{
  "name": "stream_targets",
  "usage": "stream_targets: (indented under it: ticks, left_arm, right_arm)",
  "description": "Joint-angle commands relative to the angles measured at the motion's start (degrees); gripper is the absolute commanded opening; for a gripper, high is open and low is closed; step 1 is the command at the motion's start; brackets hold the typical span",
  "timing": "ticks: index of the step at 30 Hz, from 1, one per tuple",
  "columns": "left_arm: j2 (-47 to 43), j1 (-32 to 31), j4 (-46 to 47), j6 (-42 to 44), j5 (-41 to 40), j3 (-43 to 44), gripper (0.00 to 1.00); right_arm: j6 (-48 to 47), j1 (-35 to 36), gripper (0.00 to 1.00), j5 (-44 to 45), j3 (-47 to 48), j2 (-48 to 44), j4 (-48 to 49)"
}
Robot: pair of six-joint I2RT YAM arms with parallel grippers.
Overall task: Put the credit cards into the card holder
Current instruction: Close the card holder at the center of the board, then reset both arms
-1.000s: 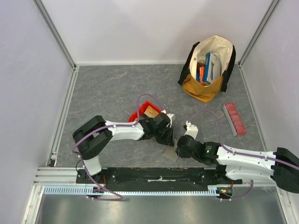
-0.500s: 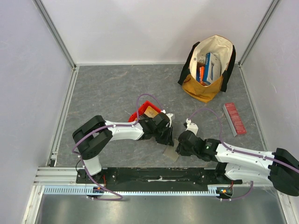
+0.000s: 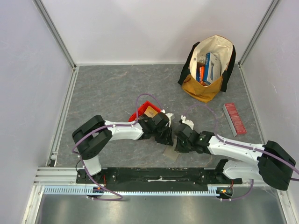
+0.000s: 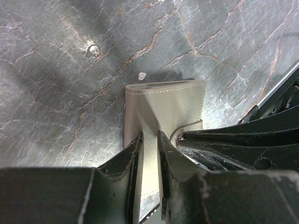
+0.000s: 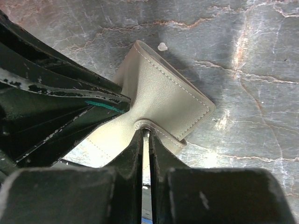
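The card holder (image 3: 171,154) is a grey-olive stitched wallet lying on the grey table between the two arms. My left gripper (image 3: 167,138) is shut on one flap of it; in the left wrist view the gripper (image 4: 149,140) pinches the flap and the wallet (image 4: 164,100) spreads out beyond it. My right gripper (image 3: 179,143) is shut at the wallet's small strap, which shows in the right wrist view (image 5: 145,133) with the wallet (image 5: 163,88) lifted into a fold. A tan card (image 3: 150,112) lies in the red bin; other credit cards are hidden.
The red bin (image 3: 140,110) sits just behind my left gripper. An open tote bag (image 3: 209,70) with colourful boxes stands at the back right. A long red ribbed box (image 3: 233,119) lies at the right. White walls with metal rails surround the table.
My right arm has turned a little, its gripper staying against the left gripper at the wallet. The left arm has barely moved.
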Motion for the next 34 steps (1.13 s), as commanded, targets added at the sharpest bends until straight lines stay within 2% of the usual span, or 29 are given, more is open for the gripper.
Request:
stream_targets:
  ticks: [1,4,9,10,11,17,18,19,23,25,27,30,34]
  left_arm:
    - [1.10,-0.86,0.47,1.71,0.65,-1.88,0.24]
    - [0.57,-0.78,0.82,1.62,0.39,-2.14,0.24]
    - [-2.59,-0.86,1.26,2.32,-1.19,-2.14,0.30]
    - [-3.20,-0.86,1.26,2.67,-1.37,-1.79,0.33]
    - [-4.25,-0.86,1.18,2.94,-1.80,-1.35,0.38]
    - [-9.61,-0.78,-1.36,4.17,-6.02,0.84,0.59]
    - [-11.97,-0.78,-1.63,4.26,-6.98,0.59,0.77]
    - [-14.00,-0.69,-1.99,4.35,-7.95,0.41,0.81]
    - [-21.12,-0.69,-7.16,5.14,-13.05,1.55,0.84]
    - [-24.90,-0.69,-9.19,6.54,-17.26,1.55,0.86]
    - [-28.24,-0.34,-11.03,7.16,-20.95,1.11,0.86]
    - [-31.32,1.42,-14.98,7.86,-22.28,1.29,0.87]
    - [-36.24,6.68,-16.84,7.42,-20.89,0.06,0.87]
  right_arm:
    - [-1.78,-0.54,0.08,4.82,-1.87,5.86,-1.98]
    - [-3.00,-0.54,0.09,6.13,0.32,6.66,-4.35]
    - [-4.67,-1.06,0.20,8.86,2.34,-2.03,-3.39]
    - [-5.63,-1.15,0.27,8.86,3.05,-3.96,-2.70]
    - [-6.25,-1.15,0.40,9.39,3.58,-6.24,-1.73]
    - [-8.10,-2.20,0.52,13.51,6.74,-13.29,-1.54]
    - [-7.76,-2.56,0.54,15.18,6.83,-13.56,-2.68]
    - [-7.32,-2.99,0.60,17.02,6.75,-13.56,-3.21]
    - [-6.70,-6.59,0.81,19.84,5.61,-13.91,-3.48]
    - [-7.22,-9.14,0.88,20.99,4.90,-14.09,-3.22]
    - [-8.45,-12.12,0.92,22.13,4.38,-14.18,-2.17]
    - [-11.08,-17.04,0.98,22.75,4.11,-14.53,-1.64]
    - [-14.33,-25.21,0.98,23.28,3.59,-16.11,-0.41]
